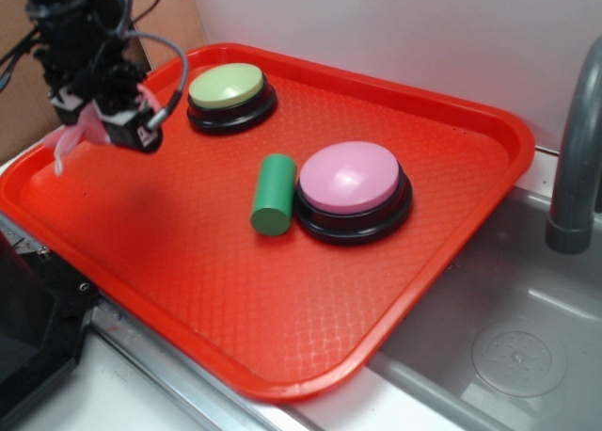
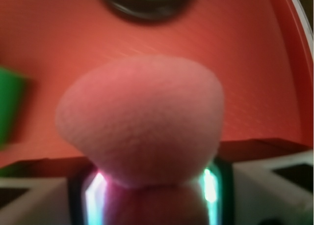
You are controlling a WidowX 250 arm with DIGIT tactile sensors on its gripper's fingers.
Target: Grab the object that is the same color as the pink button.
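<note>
You see the gripper [image 1: 89, 120] closed on the pink toy [image 2: 142, 119], held above the tray's [image 1: 282, 356] left corner. The pink button [image 1: 351, 177] sits mid-tray, touching the green cylinder [image 1: 274, 194]; the green button [image 1: 228, 86] lies behind

Exterior view high, angled down over red tray [image 1: 442, 262] (whole), wrist view close, both sharing tray [image 2: 255, 77]

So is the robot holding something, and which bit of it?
Yes. The pincer is shut on the pink plush toy, pinching its lower end, the rounded body bulging out; its pale tail dangles above the red tray.
</note>
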